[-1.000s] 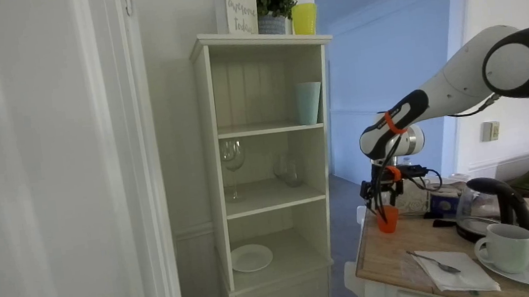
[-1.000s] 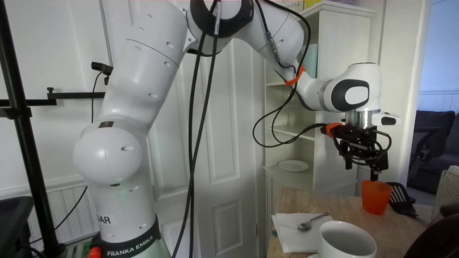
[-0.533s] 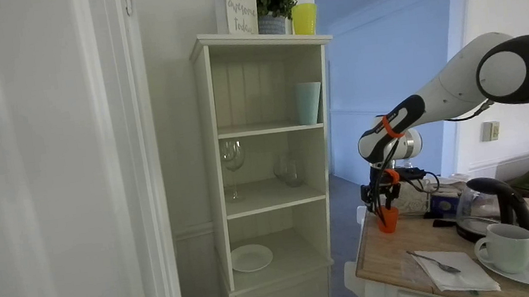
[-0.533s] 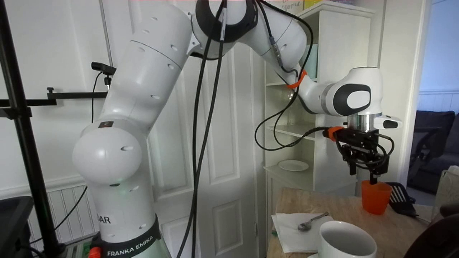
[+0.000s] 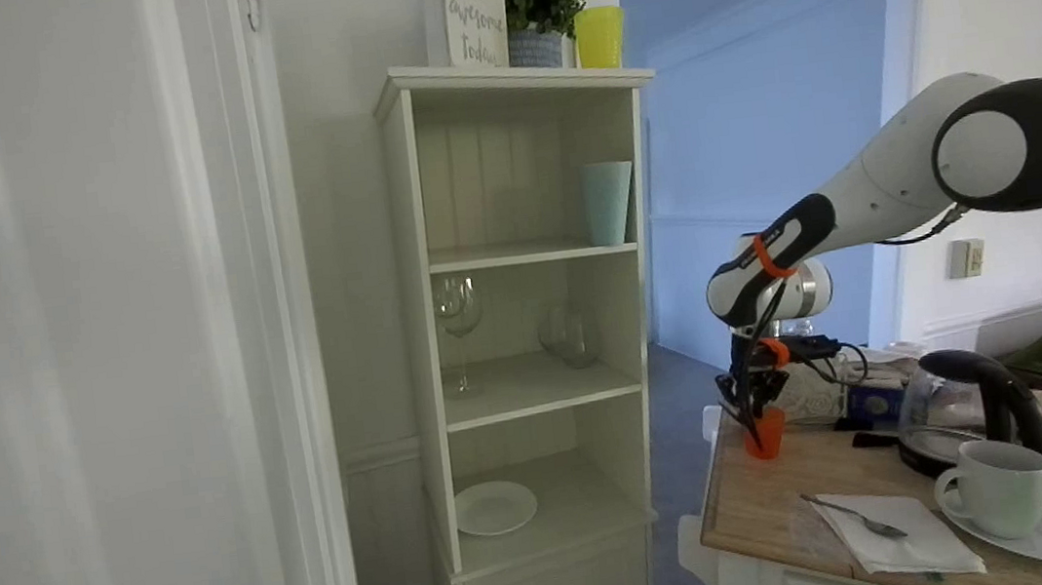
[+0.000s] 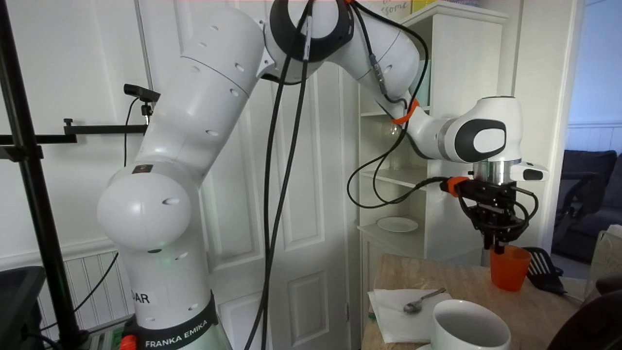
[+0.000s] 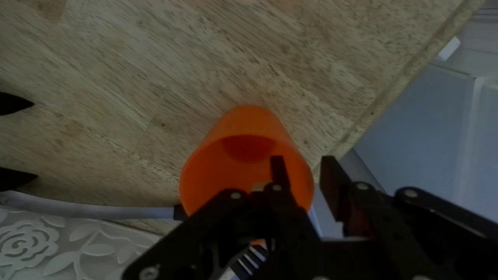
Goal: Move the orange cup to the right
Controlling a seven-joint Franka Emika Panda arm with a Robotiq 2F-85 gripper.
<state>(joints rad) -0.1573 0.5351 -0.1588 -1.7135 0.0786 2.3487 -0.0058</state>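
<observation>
The orange cup (image 7: 249, 120) stands upright on the wooden tabletop close to its edge, seen in both exterior views, as cup (image 5: 767, 439) and cup (image 6: 510, 272). My gripper (image 7: 303, 158) points down over the cup's rim. In the wrist view one of its fingers (image 7: 279, 171) overlaps the cup's mouth, while the other finger (image 7: 330, 175) is outside it, so the rim on that side runs between them. A gap still shows between both fingers and the wall. In an exterior view the gripper (image 6: 493, 247) sits at the near rim; how deep the inner finger reaches is unclear.
A black slotted spatula (image 6: 544, 272) lies right behind the cup. A white mug (image 5: 999, 485) on a saucer, a napkin (image 5: 902, 538) with a spoon, and a glass kettle (image 5: 938, 422) share the tabletop. Beyond the table edge stands a white shelf unit (image 5: 562, 563).
The arm has come down to the cup's rim, and the fingers have moved much nearer to each other. The cup stays where it was.
</observation>
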